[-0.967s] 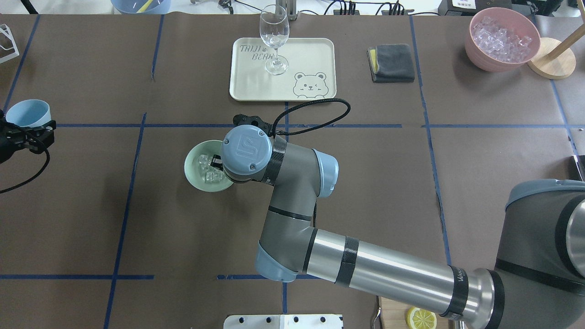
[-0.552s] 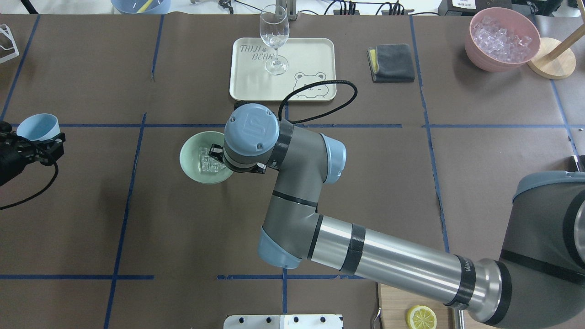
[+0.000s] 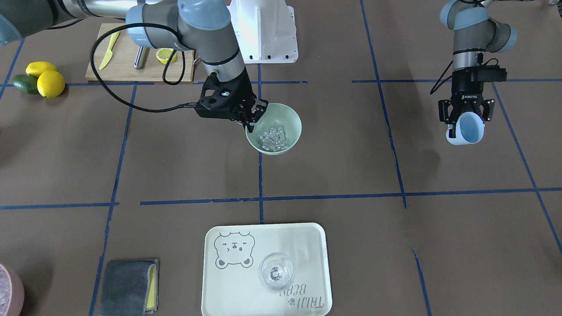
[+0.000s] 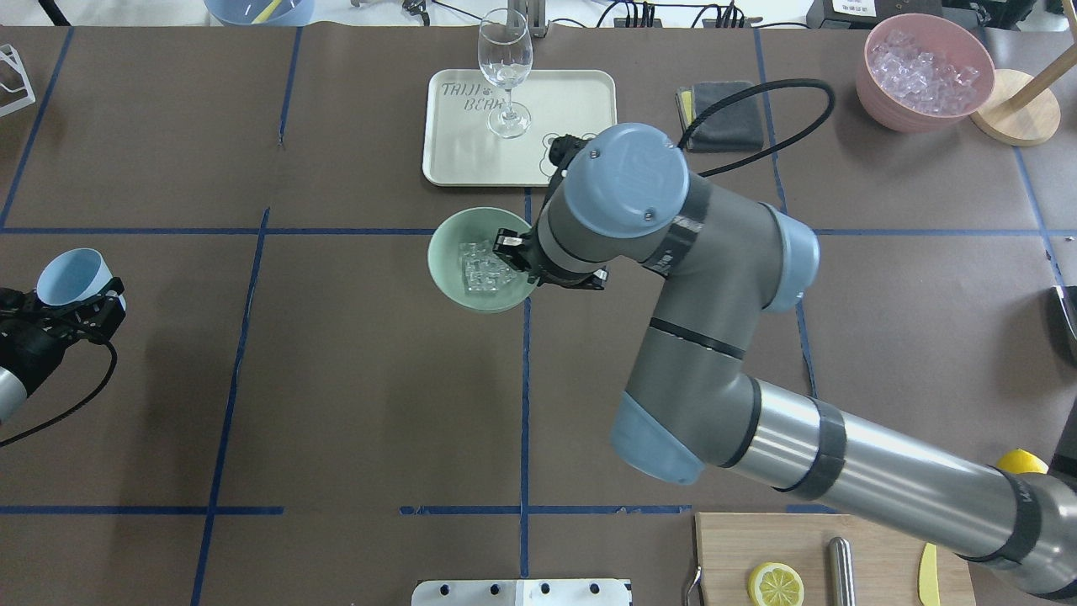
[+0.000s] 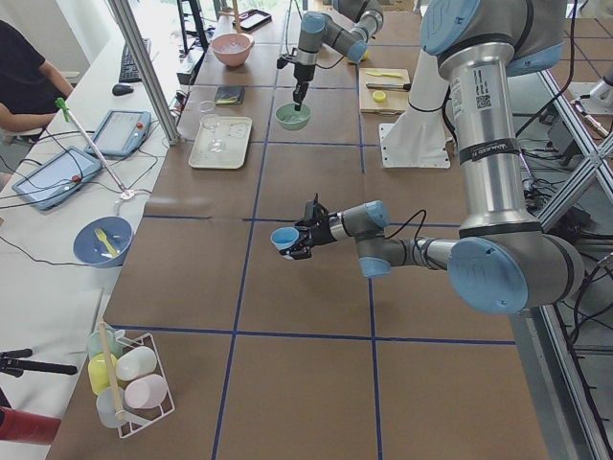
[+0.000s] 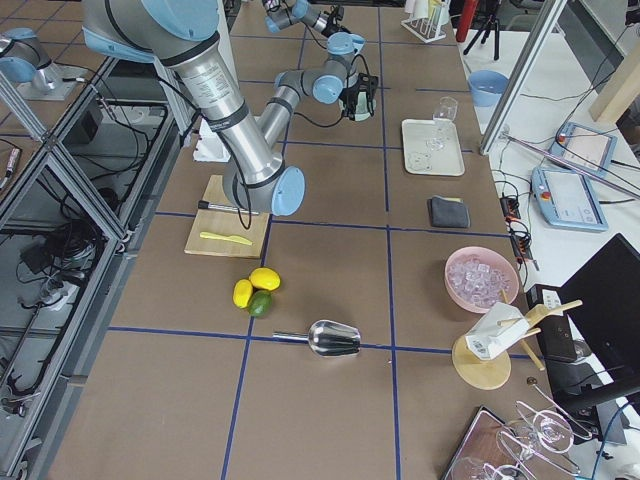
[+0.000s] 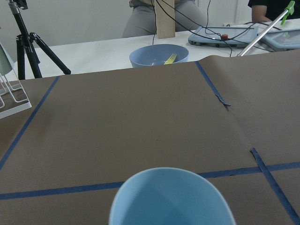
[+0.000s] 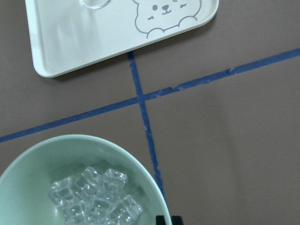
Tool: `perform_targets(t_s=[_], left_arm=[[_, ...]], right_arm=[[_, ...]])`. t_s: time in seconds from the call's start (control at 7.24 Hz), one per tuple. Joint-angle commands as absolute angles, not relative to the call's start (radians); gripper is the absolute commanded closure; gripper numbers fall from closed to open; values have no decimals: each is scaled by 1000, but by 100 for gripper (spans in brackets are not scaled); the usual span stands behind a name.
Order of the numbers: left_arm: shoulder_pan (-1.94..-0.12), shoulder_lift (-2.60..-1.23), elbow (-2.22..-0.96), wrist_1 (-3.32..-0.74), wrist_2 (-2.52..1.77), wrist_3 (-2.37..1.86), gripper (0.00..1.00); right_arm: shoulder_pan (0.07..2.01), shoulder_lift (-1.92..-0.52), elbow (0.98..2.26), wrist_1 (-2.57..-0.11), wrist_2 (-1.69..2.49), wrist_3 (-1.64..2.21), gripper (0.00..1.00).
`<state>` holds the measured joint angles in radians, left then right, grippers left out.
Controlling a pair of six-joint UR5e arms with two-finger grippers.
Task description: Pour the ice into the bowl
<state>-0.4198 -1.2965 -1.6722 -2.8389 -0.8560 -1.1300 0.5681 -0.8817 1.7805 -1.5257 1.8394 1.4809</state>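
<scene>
The pale mint-green bowl (image 4: 458, 244) holds a small heap of clear ice cubes (image 4: 484, 269) near the table's middle, just in front of the tray. My right gripper (image 4: 515, 248) is shut on the bowl's right rim. The bowl (image 3: 290, 120) and ice (image 3: 272, 137) also show in the front view, and the ice (image 8: 93, 199) in the right wrist view. The bowl hangs above the table. My left gripper (image 4: 80, 299) is shut on a light blue cup (image 4: 71, 276) at the far left. The cup (image 7: 171, 199) looks empty.
A cream tray (image 4: 580, 93) with a wine glass (image 4: 505, 67) stands behind the bowl. A grey cloth (image 4: 719, 114) and a pink bowl of whitish ice (image 4: 925, 71) are at the back right. A cutting board (image 4: 732, 547) with a lemon half lies at the front right.
My right arm has carried the bowl with its ice to the right and farther from me, toward the tray. My left gripper with the cup has drawn back toward me.
</scene>
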Motion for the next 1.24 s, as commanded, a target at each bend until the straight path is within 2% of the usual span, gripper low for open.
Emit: perform_targets(t_s=[0.0, 0.41, 0.69, 0.83, 0.97, 1.1], left_arm=[[-365, -1298, -1559, -2916, -712, -1198, 100], [-322, -1316, -1504, -2928, -695, -1308, 100], [-305, -1325, -1500, -2928, -673, -1312, 99], [-305, -1325, -1500, -2928, -675, -1304, 61], [-307, -1324, -1508, -2928, -678, -1280, 1], [-308, -1322, -1517, -2931, -680, -1231, 0]], right_arm=[[635, -920, 1850, -1601, 1900, 1414, 100], [679, -1072, 1974, -1601, 1936, 1324, 100], [681, -1083, 1974, -1600, 1936, 1318, 100], [683, -1092, 1976, -1598, 1937, 1316, 100], [683, -1095, 1976, -1598, 1936, 1306, 100], [684, -1101, 1976, -1597, 1936, 1302, 100]])
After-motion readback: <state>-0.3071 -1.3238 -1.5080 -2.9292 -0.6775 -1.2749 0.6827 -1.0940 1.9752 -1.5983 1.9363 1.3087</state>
